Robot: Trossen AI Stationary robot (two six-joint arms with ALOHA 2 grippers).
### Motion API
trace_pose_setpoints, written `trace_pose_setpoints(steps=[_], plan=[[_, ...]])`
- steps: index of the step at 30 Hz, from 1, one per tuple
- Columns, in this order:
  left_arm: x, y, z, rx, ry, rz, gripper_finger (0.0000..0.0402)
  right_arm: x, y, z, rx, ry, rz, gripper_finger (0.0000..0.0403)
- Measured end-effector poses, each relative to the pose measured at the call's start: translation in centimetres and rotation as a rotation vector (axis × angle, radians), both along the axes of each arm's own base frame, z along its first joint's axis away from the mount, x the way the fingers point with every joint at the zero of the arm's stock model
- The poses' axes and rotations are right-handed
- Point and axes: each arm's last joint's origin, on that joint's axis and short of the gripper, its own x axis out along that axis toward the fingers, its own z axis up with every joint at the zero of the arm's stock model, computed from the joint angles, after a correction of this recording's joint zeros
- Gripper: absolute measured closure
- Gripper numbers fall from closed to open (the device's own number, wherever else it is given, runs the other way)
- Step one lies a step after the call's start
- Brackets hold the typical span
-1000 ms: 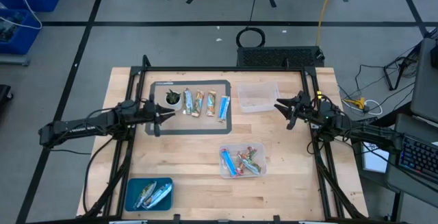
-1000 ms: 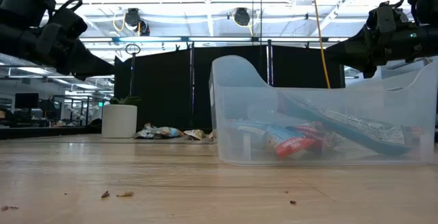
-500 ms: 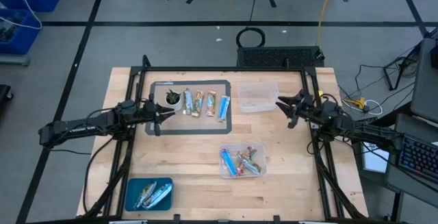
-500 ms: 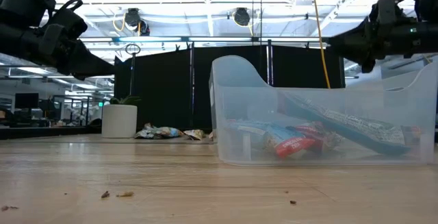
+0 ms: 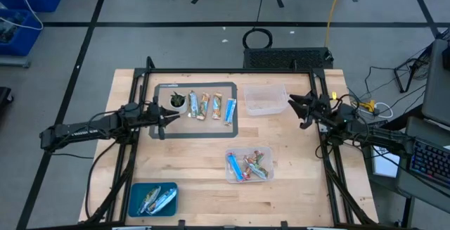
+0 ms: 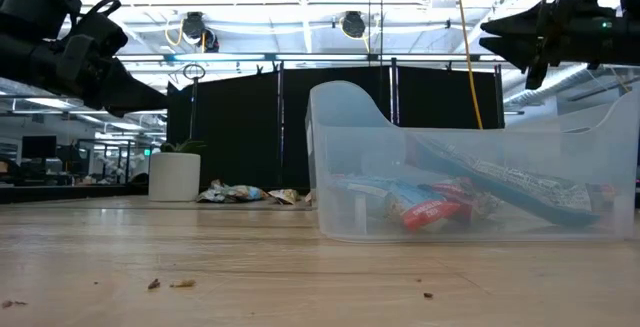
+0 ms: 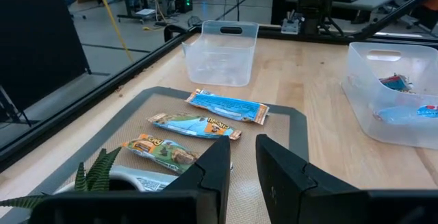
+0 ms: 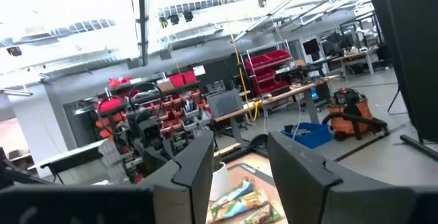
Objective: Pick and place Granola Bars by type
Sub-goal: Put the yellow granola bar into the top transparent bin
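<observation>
Several granola bars (image 5: pixel 211 107) lie side by side on a grey mat (image 5: pixel 158 89) at the far left, next to a white cup holding a green plant (image 5: pixel 177 101). The left wrist view shows four of these bars (image 7: pixel 229 107). More bars lie in a clear bin (image 5: pixel 249 164) at the near middle, and silvery ones lie in a blue tray (image 5: pixel 153 198) at the near left. My left gripper (image 5: pixel 163 122) (image 7: pixel 243 166) hovers by the mat's left edge, narrowly open and empty. My right gripper (image 5: pixel 295 105) (image 6: pixel 487 35) is open and empty. It is raised at the right and tipped upward.
An empty clear bin (image 5: pixel 265 100) stands at the far middle, between the mat and my right gripper. A black frame (image 5: pixel 148 72) runs round the table. Bare wood (image 5: pixel 190 160) lies between the mat and the near containers.
My right gripper has risen a little and tipped its fingers upward, its tips shifting slightly toward the far edge. Its opening is unchanged. My left arm and all the bars have kept still.
</observation>
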Motion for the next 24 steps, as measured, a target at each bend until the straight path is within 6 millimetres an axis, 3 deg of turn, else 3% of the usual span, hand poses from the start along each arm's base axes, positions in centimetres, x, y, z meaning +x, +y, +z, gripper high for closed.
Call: trace_pose_setpoints(steps=[5, 11, 13, 16, 20, 24], plan=[[0.0, 0.0, 0.0, 0.000, 0.000, 0.000, 0.0325, -0.1, 0.0, 0.5, -0.036, -0.038, -0.010, 0.0273], [0.0, 0.0, 0.0, 0.000, 0.000, 0.000, 0.0325, -1.6, 0.4, 3.3, -0.191, -0.328, -0.050, 0.0273], [0.0, 0.0, 0.0, 0.000, 0.000, 0.000, 0.0325, -1.5, 0.4, 3.5, -0.200, -0.346, -0.053, 0.0273], [0.0, 0.0, 0.0, 0.000, 0.000, 0.000, 0.0325, -0.1, 0.0, 2.8, -0.163, -0.208, -0.044, 0.0273], [0.0, 0.0, 0.0, 0.000, 0.000, 0.001, 0.0325, 2.4, -0.4, 6.0, -0.145, -0.102, 0.006, 0.0273], [0.0, 0.0, 0.0, 0.000, 0.000, 0.002, 0.0325, 7.3, -1.3, 8.1, -0.114, 0.204, 0.034, 0.0273]])
